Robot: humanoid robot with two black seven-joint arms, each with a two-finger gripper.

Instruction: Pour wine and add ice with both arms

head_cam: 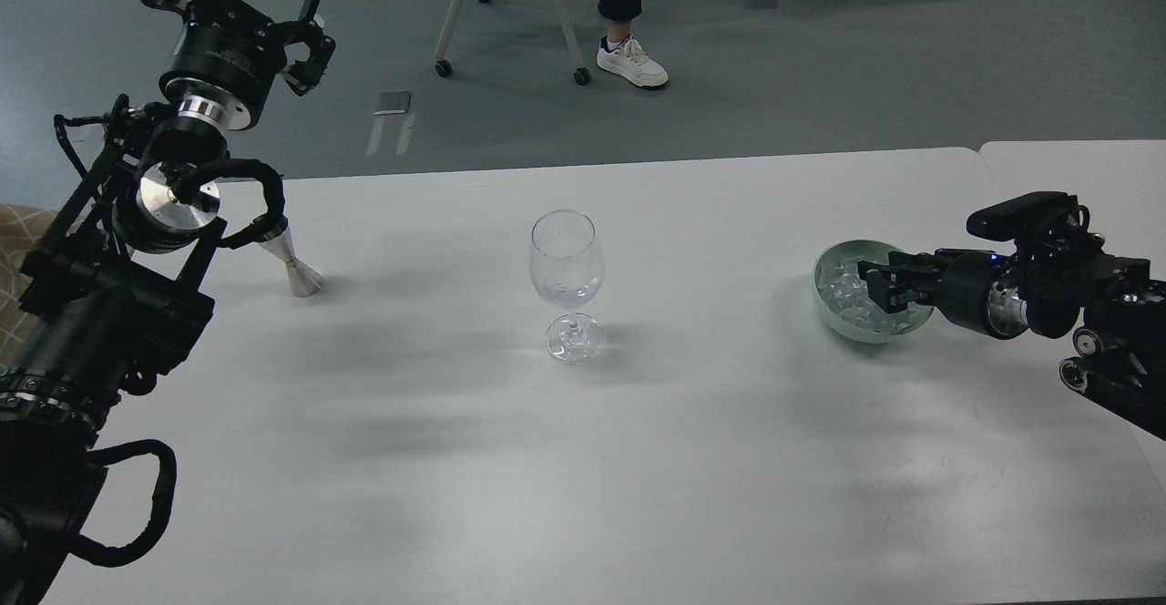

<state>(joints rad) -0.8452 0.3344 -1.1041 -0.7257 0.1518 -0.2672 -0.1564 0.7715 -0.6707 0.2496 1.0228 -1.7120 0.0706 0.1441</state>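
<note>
Head view shows the wine glass (566, 277) mid-worktop (638, 459) with seemingly a little liquid — right fingers (876, 288) dipped into the ice (845, 300) bowl (824, 270), grip unclear; left fingers (310, 35) spread, empty, raised — icing seems pending.

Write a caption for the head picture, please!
Right gripper reaches into pale green bowl of ice; clear stemmed wine glass waits mid-table.

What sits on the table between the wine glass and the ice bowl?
Nothing: in the head view the stretch of white table between the wine glass and the ice bowl is bare.
</note>
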